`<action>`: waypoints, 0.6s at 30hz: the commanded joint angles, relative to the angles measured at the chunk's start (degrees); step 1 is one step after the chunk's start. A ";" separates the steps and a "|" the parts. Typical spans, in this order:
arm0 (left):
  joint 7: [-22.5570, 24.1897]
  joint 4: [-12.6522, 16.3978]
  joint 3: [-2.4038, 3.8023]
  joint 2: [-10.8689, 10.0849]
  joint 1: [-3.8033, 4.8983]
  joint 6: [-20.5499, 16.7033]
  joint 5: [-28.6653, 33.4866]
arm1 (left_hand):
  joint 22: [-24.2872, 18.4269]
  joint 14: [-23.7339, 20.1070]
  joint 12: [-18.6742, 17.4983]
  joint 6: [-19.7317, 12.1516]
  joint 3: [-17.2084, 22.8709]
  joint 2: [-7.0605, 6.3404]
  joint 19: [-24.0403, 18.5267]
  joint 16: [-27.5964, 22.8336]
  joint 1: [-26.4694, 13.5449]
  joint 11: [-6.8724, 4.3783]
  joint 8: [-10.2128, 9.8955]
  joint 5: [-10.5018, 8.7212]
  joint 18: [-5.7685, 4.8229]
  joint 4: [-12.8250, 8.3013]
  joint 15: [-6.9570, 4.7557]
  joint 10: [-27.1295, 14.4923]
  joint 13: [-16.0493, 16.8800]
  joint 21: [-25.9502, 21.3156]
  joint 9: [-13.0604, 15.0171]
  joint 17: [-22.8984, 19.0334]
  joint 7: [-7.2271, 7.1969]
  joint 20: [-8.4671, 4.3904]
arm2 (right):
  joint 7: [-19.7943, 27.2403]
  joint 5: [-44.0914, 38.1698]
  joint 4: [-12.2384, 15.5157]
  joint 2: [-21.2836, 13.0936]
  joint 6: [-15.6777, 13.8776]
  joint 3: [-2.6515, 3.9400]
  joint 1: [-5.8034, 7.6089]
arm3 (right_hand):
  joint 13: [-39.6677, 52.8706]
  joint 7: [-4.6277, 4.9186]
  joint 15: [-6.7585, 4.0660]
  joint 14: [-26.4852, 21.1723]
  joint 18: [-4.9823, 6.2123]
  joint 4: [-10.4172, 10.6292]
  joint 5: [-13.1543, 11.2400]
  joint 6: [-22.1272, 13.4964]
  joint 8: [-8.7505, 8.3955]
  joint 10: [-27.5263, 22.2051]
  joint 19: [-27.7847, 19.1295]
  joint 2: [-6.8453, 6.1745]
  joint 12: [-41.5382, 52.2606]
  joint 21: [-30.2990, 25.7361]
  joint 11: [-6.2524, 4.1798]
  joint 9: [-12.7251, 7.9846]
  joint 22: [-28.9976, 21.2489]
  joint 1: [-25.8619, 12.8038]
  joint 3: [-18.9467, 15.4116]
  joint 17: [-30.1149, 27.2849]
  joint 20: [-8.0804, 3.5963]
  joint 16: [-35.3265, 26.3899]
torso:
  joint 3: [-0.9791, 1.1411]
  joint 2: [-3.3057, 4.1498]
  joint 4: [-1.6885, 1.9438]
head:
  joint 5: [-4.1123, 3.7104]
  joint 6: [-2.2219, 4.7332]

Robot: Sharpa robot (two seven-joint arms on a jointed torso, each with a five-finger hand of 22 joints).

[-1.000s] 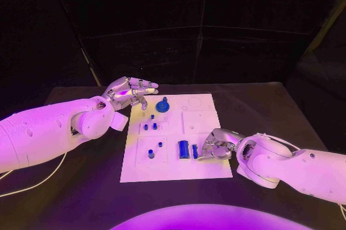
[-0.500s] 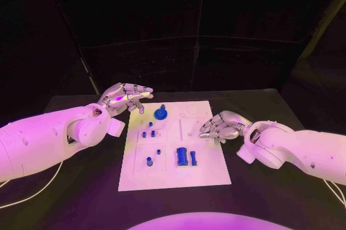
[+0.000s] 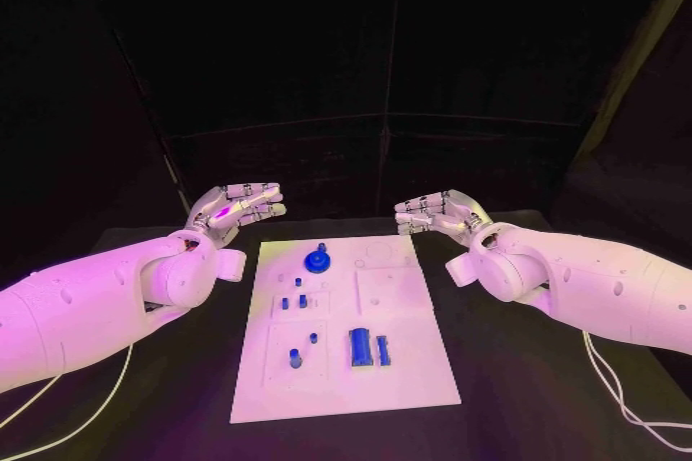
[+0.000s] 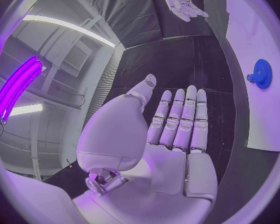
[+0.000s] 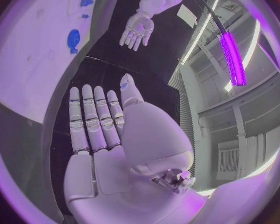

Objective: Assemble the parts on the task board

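White task board [image 3: 397, 331], blue parts [image 3: 364, 347], black table [image 3: 505, 361]

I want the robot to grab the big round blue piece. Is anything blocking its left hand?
Nothing visible. The left hand hangs open beside the task board, bare table between it and the round blue part.

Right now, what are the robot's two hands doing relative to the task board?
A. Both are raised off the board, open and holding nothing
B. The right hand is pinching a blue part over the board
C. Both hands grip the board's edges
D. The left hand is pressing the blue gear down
A: the left hand and right hand are lifted beyond the far end of the task board, fingers extended and empty in both wrist views, with the blue gear untouched.
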 commanded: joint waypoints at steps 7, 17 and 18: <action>0.29 1.31 0.66 -0.05 -0.81 -2.70 -0.31 | -7.92 -20.32 -3.92 -23.42 -5.26 2.41 -17.22 -9.07 -30.97 -4.56 -4.27 -3.82 -3.33 1.30 -4.03 -22.95 -3.64 -4.17 -3.81 -7.74 -4.38 -6.55 | 1.24 1.88 0.90 0.26 -2.46 0.34 -0.44 | -8.76 -4.64 -3.41 -23.24 -3.05 0.79 -4.54 -22.99 -3.93 -23.95 -18.36 -6.46 -5.40 -7.48 -3.80 -4.19 -4.93 -35.46 4.73 -6.35 -6.41 -5.33 | 0.42 -1.17 0.21 | 1.37 1.57; 1.20 10.13 4.44 -1.40 -5.45 -17.16 -3.67 | -11.16 -30.43 -8.11 -34.61 -10.79 2.41 -25.36 -12.27 -45.96 -6.90 -4.27 -3.82 -5.03 1.30 -9.75 -33.97 -3.64 -8.83 -3.81 -7.74 -9.80 -9.92 | 6.12 9.59 10.19 -0.62 -16.82 1.63 -3.15 | -8.76 -6.89 -8.24 -34.68 -5.18 0.79 -4.54 -33.83 -3.93 -35.60 -27.51 -6.46 -10.89 -10.22 -9.31 -8.44 -9.93 -51.88 6.78 -11.91 -9.54 -9.75 | 1.03 -2.88 0.54 | 3.30 3.37; 1.32 11.23 4.92 -1.57 -6.03 -18.97 -4.09 | -11.40 -31.15 -8.11 -35.41 -10.79 2.41 -25.96 -12.49 -47.04 -7.07 -4.27 -3.82 -5.03 1.30 -9.75 -34.76 -3.64 -8.83 -3.81 -7.74 -9.80 -10.15 | 6.66 10.45 11.24 -0.72 -18.44 1.77 -3.45 | -8.76 -7.05 -8.24 -35.51 -5.18 0.79 -4.54 -34.61 -3.93 -36.44 -28.17 -6.46 -10.89 -10.42 -9.31 -8.44 -9.93 -53.06 6.95 -11.91 -9.77 -9.75 | 1.03 -2.88 0.54 | 3.30 3.37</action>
